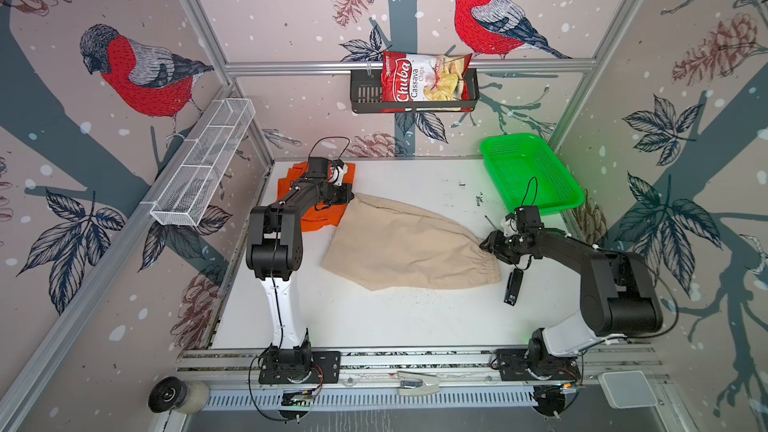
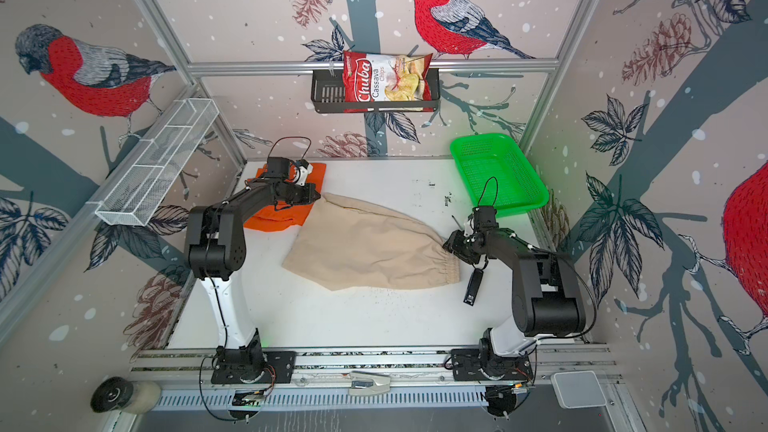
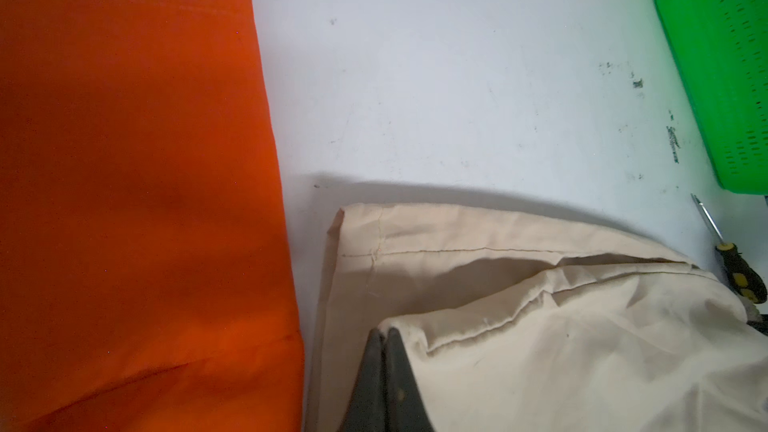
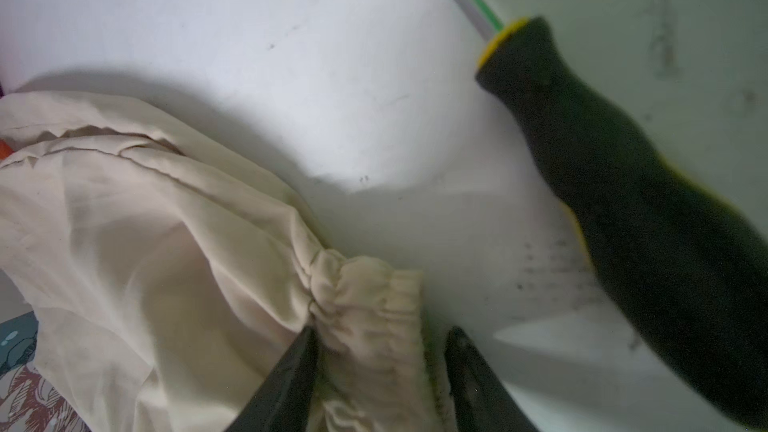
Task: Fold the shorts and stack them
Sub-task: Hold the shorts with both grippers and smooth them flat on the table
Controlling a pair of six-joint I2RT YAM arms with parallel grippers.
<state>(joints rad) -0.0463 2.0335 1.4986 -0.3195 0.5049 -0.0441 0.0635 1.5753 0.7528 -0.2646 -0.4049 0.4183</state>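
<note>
The beige shorts (image 1: 407, 243) (image 2: 365, 243) lie spread across the middle of the white table, with the gathered waist toward the right. My left gripper (image 1: 348, 196) (image 3: 384, 332) is at their far-left hem corner, shut on a fold of the beige cloth (image 3: 582, 347). My right gripper (image 1: 486, 245) (image 4: 382, 334) stands open, and the elastic waistband (image 4: 370, 297) lies between its two fingers. The orange shorts (image 1: 322, 218) (image 3: 124, 160) lie at the back left, partly hidden under my left arm.
A green mesh basket (image 1: 532, 176) sits at the back right. A black-and-yellow screwdriver (image 4: 623, 201) lies just beyond the waistband. A small black device (image 1: 513, 286) lies right of the waist. On the walls hang a chips bag in a rack (image 1: 424, 81) and a white wire shelf (image 1: 203, 164).
</note>
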